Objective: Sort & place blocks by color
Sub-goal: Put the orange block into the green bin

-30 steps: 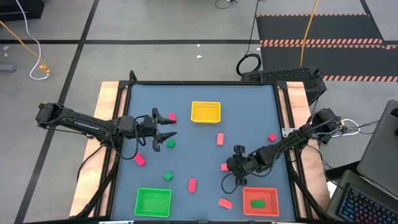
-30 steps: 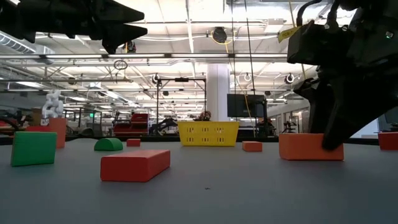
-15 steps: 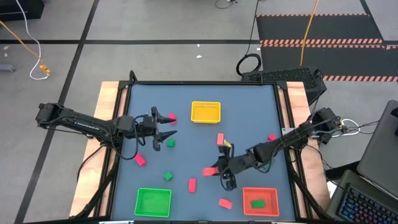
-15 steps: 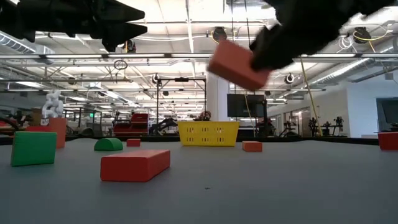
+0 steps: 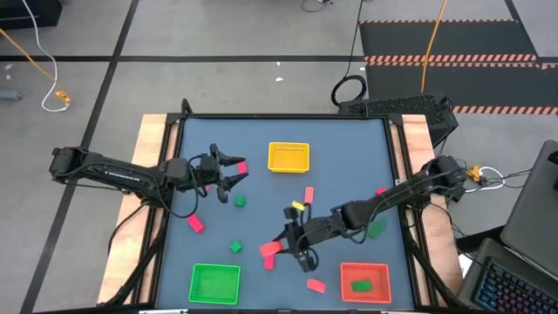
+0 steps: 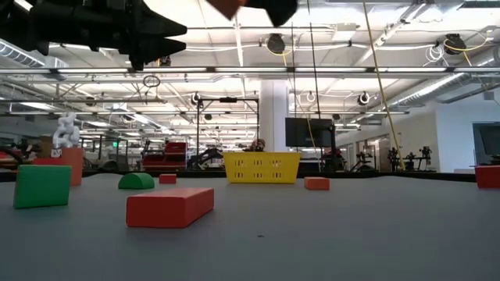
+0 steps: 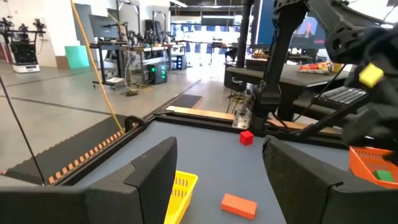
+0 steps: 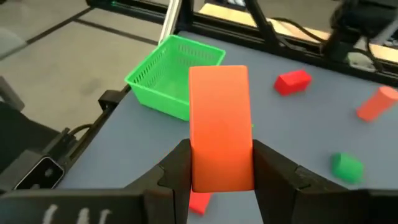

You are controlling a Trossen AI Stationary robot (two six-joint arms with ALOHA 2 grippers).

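We see the desk (image 5: 349, 148) with three baskets: yellow basket (image 5: 289, 157), green basket (image 5: 214, 283) and red basket (image 5: 364, 281). The right gripper (image 5: 281, 247) is above the desk's middle and carries a salmon-orange block (image 8: 220, 124). To do this step well, we think it should stay high over the loose blocks and release only above the matching basket. Its jaws are narrow, pressed on the block's two sides. The left gripper (image 5: 235, 173) hovers near the yellow basket, its jaws wide and holding nothing.

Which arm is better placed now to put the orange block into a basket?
The right. Its end effector already holds the orange block, lifted above the table. The left end effector is open and empty, far from that block.
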